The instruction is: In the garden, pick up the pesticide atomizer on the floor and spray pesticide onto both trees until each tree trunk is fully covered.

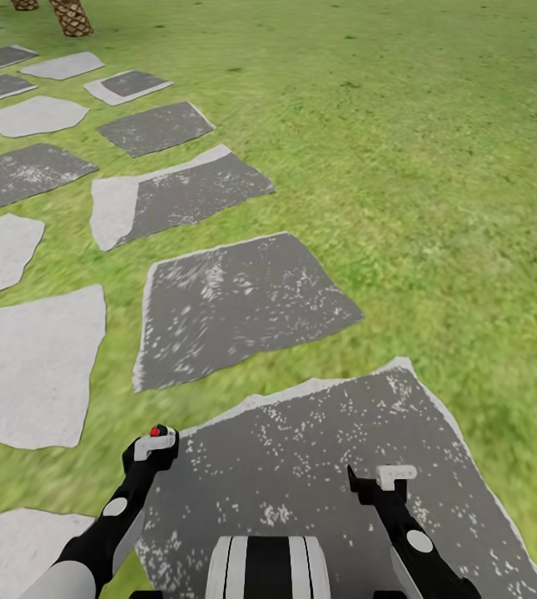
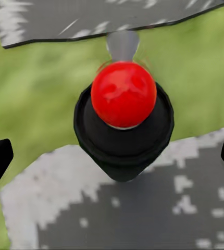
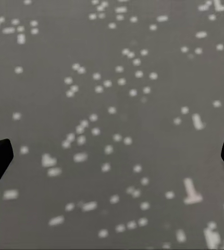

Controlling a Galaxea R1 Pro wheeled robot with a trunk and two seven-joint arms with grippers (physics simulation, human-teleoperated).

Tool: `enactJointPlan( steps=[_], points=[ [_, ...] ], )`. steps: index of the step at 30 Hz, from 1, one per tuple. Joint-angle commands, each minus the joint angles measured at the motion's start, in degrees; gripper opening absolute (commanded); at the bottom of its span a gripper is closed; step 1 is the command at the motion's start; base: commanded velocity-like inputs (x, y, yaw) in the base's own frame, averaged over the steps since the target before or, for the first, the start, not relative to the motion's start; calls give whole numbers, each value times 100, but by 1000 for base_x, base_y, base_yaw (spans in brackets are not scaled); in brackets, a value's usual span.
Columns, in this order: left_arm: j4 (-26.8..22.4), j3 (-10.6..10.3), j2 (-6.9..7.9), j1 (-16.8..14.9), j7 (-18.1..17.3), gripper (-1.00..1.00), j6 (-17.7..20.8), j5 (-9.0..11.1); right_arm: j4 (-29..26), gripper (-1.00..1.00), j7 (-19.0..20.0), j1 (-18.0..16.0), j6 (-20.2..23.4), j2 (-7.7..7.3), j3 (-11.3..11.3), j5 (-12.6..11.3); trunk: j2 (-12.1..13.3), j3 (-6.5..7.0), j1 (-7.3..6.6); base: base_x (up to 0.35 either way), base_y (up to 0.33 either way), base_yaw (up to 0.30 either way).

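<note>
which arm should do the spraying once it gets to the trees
Left, most likely. The left gripper already carries the atomizer, its red top and black body showing between the fingertips, while the right gripper hangs empty over a dark speckled paving slab.

Flat, bright, even daylight falls with no cast shadows or glare. The near grass (image 1: 93, 466) smears with motion blur. Both wrist views look soft and pixelated.

Held in left gripper (image 1: 155, 445): pesticide atomizer (image 2: 123, 117), black round body, shiny red ball top, above green grass (image 1: 435, 166) and grey stepping stone (image 1: 318, 482)
</note>
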Motion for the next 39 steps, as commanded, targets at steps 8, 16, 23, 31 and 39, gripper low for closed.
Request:
enactJointPlan(
  steps=[8,16,23,31,39],
  points=[
    [0,-9,-2,0,0,100,0,3,0,100,0,0,0,1,0,0,0,0,0,21,0,0],
    [1,-10,-5,0,0,100,0,1,0,100,0,0,1,1,0,0,0,0,0,0,0,0],
    [2,-10,-8,0,0,100,0,3,0,100,0,0,-8,1,0,0,0,0,0,0,0,0],
    [2,-10,-4,0,0,100,0,1,0,100,0,0,-7,1,0,0,0,15,0,39,0,-13],
    [2,-10,-2,0,0,100,0,3,0,100,0,0,-6,-1,0,0,0,16,0,11,0,-1]
  ],
)
